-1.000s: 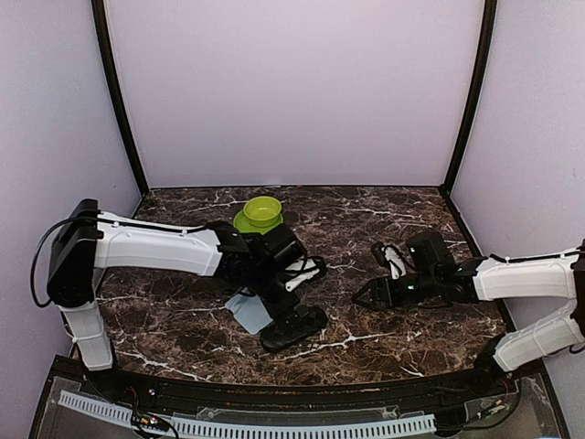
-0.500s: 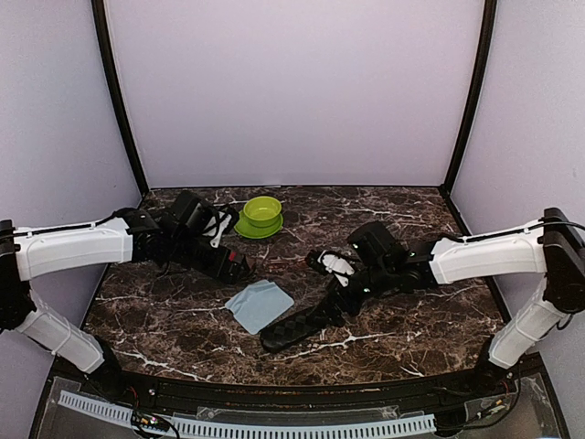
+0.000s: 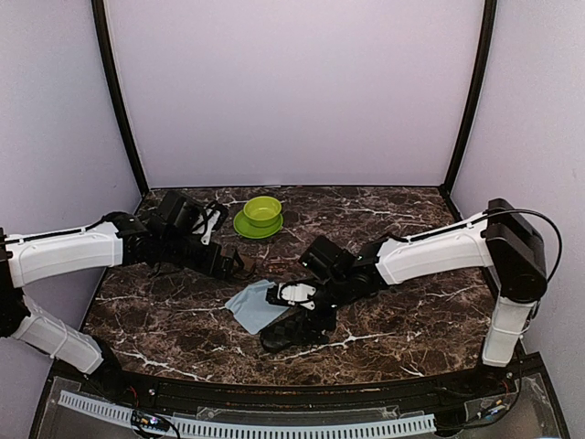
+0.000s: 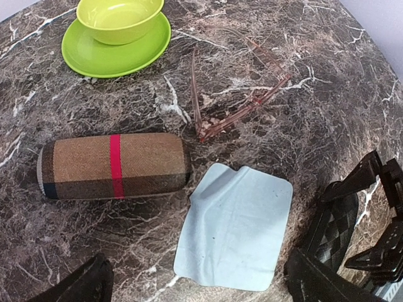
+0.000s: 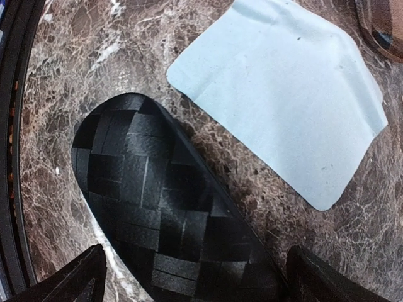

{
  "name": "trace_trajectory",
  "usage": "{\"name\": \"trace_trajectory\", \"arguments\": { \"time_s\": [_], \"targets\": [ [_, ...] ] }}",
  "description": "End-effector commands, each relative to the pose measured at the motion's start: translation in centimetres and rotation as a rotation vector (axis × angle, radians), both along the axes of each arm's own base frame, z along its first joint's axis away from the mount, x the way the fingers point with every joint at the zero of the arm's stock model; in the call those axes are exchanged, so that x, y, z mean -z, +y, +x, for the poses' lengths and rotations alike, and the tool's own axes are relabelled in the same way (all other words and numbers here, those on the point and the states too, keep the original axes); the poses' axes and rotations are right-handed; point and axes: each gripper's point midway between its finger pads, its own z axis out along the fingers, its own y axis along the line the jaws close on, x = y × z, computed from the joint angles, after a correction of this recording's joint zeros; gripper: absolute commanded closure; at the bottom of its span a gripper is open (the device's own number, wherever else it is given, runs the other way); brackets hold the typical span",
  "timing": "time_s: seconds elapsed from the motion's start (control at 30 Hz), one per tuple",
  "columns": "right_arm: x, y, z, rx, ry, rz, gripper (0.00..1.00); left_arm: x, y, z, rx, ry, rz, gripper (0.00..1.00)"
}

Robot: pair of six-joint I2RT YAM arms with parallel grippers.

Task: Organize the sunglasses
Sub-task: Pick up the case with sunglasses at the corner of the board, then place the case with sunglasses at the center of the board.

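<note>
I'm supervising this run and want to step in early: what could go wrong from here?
The sunglasses lie unfolded, thin temples splayed; a grab by the open left gripper might bend them. The open right gripper hangs over the black case, close to the blue cloth, and might snag or drag it.

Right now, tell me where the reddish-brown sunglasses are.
Left wrist view, centre: the sunglasses lie open just beyond the blue cloth, up-right of the striped case.

Top cam high, near edge, looks down on whole table [image 3: 411, 219]. Left wrist closer, oblique. Right wrist tight, straight down. All share blue cloth [image 3: 256, 306], black case [image 3: 292, 331].
</note>
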Motion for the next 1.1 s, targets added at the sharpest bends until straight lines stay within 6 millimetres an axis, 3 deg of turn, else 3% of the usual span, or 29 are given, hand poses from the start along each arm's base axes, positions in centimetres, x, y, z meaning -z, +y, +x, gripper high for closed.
{"name": "trace_trajectory", "arguments": {
  "time_s": [0.0, 0.17, 0.37, 0.6, 0.77, 0.9, 1.07],
  "targets": [
    [0.1, 0.6, -0.4, -0.065, -0.04, -0.045, 0.0, -0.4, -0.1, -0.1, 0.001, -0.009, -0.034, 0.01],
    [1.3, 0.5, -0.6, -0.069, -0.057, -0.106, 0.03, -0.2, -0.1, -0.1, 0.001, -0.003, -0.038, 0.01],
    [1.9, -0.3, 0.1, -0.018, -0.09, -0.167, 0.15, 0.1, -0.1, 0.0, -0.002, 0.002, -0.04, 0.01],
    [-1.2, -2.0, 1.5, 0.112, -0.114, -0.097, 0.35, 0.2, -0.2, 0.1, -0.006, 0.001, -0.039, 0.01],
    [-3.3, -6.8, 4.0, 0.304, -0.095, -0.035, 0.45, 0.3, -0.5, 0.3, -0.002, 0.004, -0.04, 0.01],
    [-5.5, -11.5, 8.2, 0.516, -0.123, 0.004, 0.5, 0.5, -0.8, 0.5, 0.006, 0.008, -0.048, 0.01],
    [-5.0, -16.1, 13.9, 0.744, -0.136, -0.055, 0.51, 1.1, -1.1, 0.9, 0.003, 0.022, -0.034, 0.01]
  ]
}}
